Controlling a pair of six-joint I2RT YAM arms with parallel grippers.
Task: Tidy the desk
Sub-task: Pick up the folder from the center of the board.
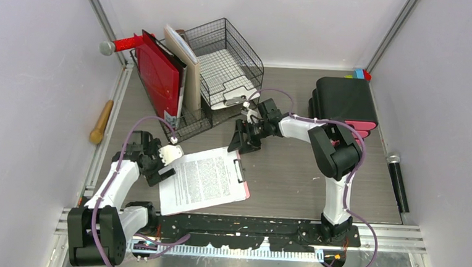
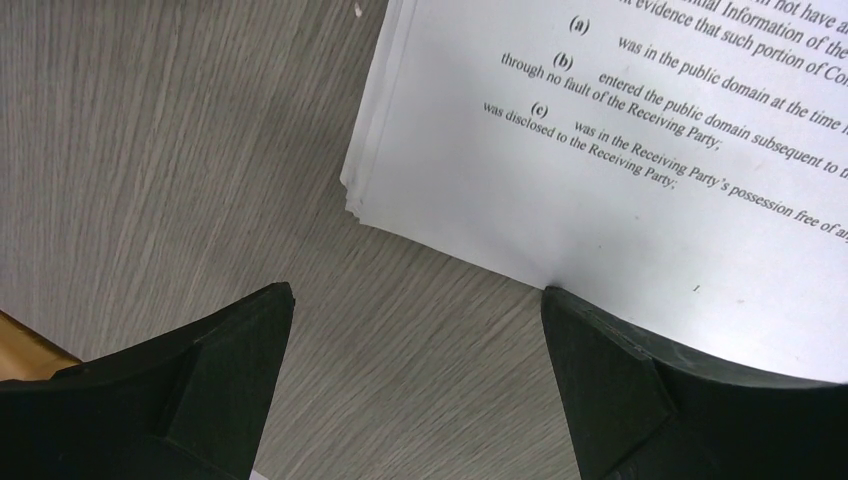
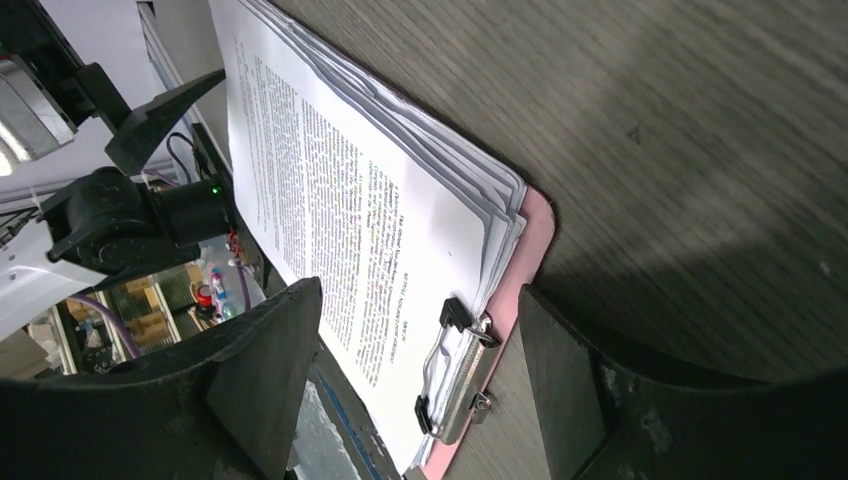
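Black fingers of the left gripper [image 2: 416, 291] fill the bottom of its wrist view, spread wide with nothing between them but bare grey wood grain. One finger sits at the free corner of the paper stack [image 2: 600, 170]; whether it touches cannot be told. The right gripper [image 3: 418, 290] likewise has its jaws apart, and they frame the metal clip [image 3: 460, 370] at the far right end of the pink clipboard [image 3: 530, 250] without closing on it.

The desk [image 1: 292, 180] is the flat grey tabletop between the lilac walls. The clipboard lies near its front middle, just right of the left gripper and near to the right one. A wire-mesh rack [image 1: 225, 65] with red folders [image 1: 159, 79] stands at the far left, and a black drawer unit [image 1: 344, 100] at the far right.

The desk itself looks rigid and smooth, so things on it would probably slide rather than tip. The clipboard is likely light and stiff, but it lies flat and offers little edge to pinch. Its sheets fan loosely at the unclipped end and would bend or slip there. The clip end, where board and paper are pinned together, seems the surest place to take hold.
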